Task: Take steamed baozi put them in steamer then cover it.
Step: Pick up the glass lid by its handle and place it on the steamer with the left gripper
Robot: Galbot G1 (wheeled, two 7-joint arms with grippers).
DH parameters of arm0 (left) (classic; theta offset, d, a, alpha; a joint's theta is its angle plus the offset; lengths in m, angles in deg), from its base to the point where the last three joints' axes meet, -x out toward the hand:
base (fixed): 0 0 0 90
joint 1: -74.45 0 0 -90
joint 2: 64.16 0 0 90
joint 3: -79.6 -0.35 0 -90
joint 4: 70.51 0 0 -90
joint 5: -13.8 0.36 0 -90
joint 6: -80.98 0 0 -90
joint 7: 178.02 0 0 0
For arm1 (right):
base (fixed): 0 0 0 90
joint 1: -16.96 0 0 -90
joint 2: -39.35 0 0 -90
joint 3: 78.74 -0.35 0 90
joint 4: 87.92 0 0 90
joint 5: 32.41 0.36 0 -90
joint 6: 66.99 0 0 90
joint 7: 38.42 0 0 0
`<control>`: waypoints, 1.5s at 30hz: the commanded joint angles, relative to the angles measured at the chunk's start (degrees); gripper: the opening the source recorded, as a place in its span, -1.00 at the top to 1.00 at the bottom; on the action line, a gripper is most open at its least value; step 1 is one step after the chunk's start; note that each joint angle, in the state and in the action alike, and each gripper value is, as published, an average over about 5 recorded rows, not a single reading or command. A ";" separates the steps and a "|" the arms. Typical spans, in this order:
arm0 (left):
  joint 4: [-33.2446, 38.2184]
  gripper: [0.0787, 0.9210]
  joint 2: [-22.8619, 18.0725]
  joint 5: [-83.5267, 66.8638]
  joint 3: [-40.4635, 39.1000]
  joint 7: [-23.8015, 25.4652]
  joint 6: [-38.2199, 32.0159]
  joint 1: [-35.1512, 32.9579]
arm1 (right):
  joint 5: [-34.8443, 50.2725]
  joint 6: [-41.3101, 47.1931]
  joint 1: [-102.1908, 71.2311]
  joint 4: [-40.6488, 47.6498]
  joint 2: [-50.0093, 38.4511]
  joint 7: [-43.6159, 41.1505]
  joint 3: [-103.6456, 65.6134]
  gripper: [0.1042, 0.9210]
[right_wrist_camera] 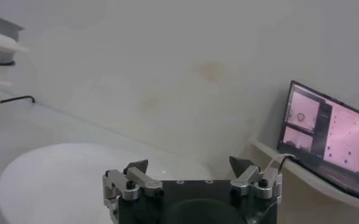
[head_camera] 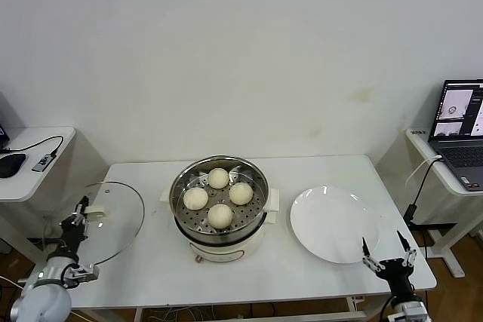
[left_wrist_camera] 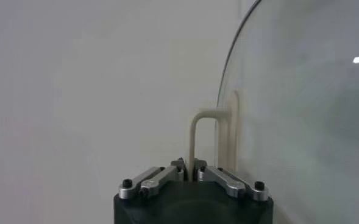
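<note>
Several cream-white baozi [head_camera: 219, 197] sit on the perforated tray inside the shiny steamer [head_camera: 183, 183] at the table's middle. The clear glass cover [head_camera: 117, 224] is at the table's left end, apart from the steamer. My left gripper [head_camera: 78, 219] is shut on the cover's white handle [left_wrist_camera: 199, 131]; the glass [left_wrist_camera: 301, 115] fills the side of the left wrist view. My right gripper [head_camera: 386, 255] is open and empty at the table's front right corner, beside the white plate; it also shows in the right wrist view [right_wrist_camera: 190, 167].
A flat white plate [head_camera: 332, 224] lies right of the steamer and shows in the right wrist view [right_wrist_camera: 57, 176]. A laptop [head_camera: 460, 132] stands on a side table at right. A side table with a mouse and cable [head_camera: 23, 157] is at left.
</note>
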 commanded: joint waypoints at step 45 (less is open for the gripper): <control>15.52 0.83 -7.98 10.95 -46.96 26.33 35.56 30.25 | -11.48 1.97 -0.35 1.92 7.71 1.96 5.64 -0.76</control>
